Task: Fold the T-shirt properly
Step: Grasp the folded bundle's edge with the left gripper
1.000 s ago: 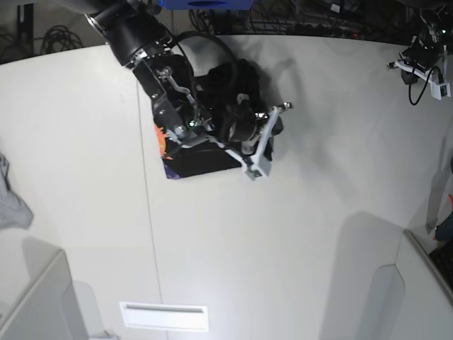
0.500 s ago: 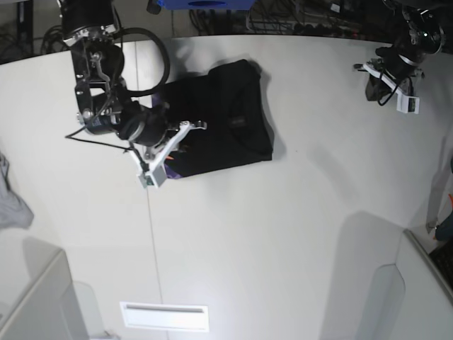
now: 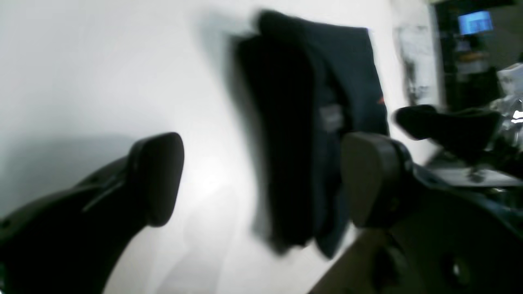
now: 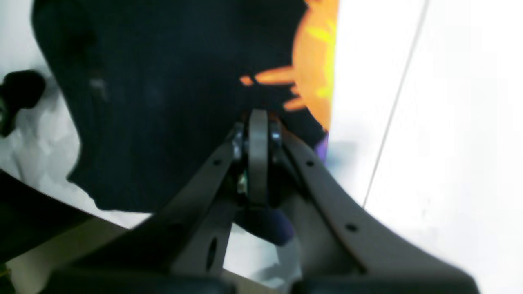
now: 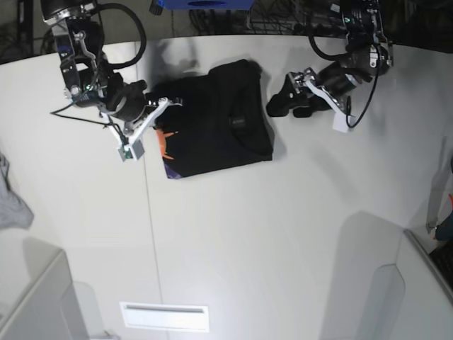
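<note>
the t-shirt [image 5: 216, 120] lies folded on the table [image 5: 283, 234], soft and light, probably best pinched at an edge. the left gripper [image 3: 261, 179] is wide open and empty; the right gripper [image 4: 258, 122] is closed on nothing.

No readable text, labels or numbers anywhere.

The T-shirt [image 5: 216, 120] is black (orange sunburst and purple print nearest the right gripper [image 5: 152, 117]) on a white table [image 5: 283, 227].
</note>
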`<state>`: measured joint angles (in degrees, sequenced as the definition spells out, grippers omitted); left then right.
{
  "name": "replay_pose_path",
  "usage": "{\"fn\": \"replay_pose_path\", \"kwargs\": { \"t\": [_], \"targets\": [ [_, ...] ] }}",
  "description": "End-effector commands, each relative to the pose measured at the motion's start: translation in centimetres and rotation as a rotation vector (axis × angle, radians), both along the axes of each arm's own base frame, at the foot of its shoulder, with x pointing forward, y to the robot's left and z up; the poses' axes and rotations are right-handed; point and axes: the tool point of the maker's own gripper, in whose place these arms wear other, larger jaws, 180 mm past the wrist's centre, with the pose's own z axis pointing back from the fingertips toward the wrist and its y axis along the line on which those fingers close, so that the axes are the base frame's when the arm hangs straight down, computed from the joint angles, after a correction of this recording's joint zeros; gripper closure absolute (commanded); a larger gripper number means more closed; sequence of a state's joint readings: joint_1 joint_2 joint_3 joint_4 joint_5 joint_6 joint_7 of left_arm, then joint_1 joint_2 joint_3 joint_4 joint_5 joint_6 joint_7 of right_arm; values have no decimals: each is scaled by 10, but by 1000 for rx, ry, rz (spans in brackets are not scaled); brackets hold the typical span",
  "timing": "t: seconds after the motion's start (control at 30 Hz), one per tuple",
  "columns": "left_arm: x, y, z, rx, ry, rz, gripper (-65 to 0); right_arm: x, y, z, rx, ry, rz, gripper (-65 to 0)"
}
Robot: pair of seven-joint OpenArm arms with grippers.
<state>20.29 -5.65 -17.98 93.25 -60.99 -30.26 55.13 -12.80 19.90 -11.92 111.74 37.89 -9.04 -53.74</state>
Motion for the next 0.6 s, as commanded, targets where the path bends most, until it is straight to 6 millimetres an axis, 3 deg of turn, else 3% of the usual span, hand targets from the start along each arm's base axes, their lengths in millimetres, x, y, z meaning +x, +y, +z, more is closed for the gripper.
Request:
{"fn": "replay_pose_path", "kwargs": {
  "t": [0.0, 0.17, 0.4, 0.57],
  "targets": [
    [8, -2, 9, -20, -37, -1, -571, 9, -8, 10, -5, -48, -12, 0],
    [11, -32, 0, -79, -10, -48, -571, 9, -30, 11, -31, -61, -39, 0],
    [19, -40, -21, -85, 82, 16, -571, 7, -68, 23, -62, -159, -2, 0],
    [15, -49, -38, 30, 135, -26, -566, 4, -98, 28, -103, -198, -19, 0]
  ]
}}
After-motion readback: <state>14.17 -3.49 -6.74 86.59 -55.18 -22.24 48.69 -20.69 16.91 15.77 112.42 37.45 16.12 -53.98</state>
